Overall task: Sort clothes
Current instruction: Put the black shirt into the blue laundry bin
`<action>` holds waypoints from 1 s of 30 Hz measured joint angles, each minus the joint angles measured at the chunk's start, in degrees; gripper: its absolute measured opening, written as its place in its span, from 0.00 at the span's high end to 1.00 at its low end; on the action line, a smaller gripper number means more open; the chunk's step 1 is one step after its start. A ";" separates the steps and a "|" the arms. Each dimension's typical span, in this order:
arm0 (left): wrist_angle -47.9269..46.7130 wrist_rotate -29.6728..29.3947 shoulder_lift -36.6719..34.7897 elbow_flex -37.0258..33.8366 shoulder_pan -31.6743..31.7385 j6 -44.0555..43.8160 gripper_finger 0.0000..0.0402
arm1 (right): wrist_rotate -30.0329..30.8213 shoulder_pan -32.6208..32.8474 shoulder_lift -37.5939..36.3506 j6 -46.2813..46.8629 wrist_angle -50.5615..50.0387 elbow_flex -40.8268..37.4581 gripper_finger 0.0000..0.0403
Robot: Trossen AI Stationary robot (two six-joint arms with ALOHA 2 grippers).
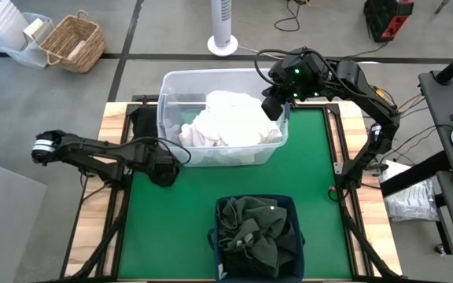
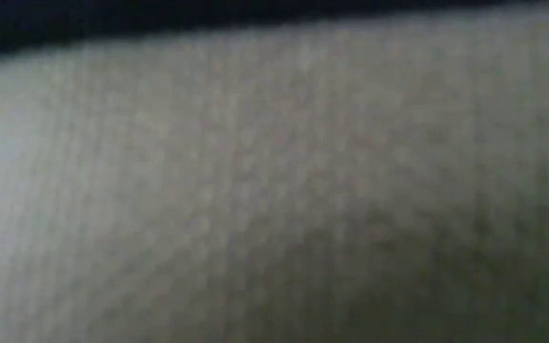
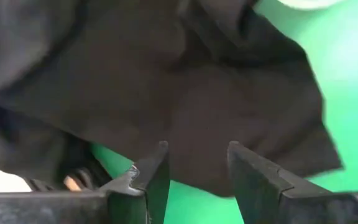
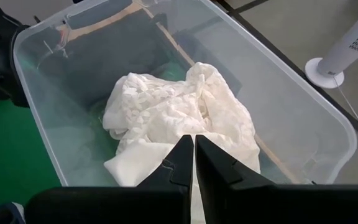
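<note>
Black garment [image 3: 166,93] lies at centre left of the high view; left hand [image 3: 194,180] spread beside it. Right hand [image 4: 194,163] pressed together above white clothes [image 4: 179,118] in clear tub [image 1: 171,86].

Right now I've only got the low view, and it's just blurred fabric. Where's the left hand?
Observer: The left hand is over a black garment on the mat, left of the tub, with its fingers apart and nothing between them.
Operator: Right hand?
Observer: The right hand is shut and empty, above the tub's far right corner.
Operator: What's in the tub?
Observer: White clothes, heaped towards its right side.
Operator: And the bin?
Observer: The bin sits at the near edge and holds dark green clothes.
</note>
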 joint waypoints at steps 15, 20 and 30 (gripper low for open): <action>3.93 11.39 0.16 -0.04 -0.80 -2.93 0.64 | -1.44 0.71 -0.07 -0.02 0.00 -0.02 0.98; 4.03 11.91 0.33 -0.04 -0.92 0.66 0.55 | -1.46 1.72 -0.07 0.25 0.01 -0.02 0.98; 10.24 11.74 0.35 -0.07 -5.20 17.00 0.44 | -1.44 2.73 -0.07 1.44 0.00 -0.02 0.98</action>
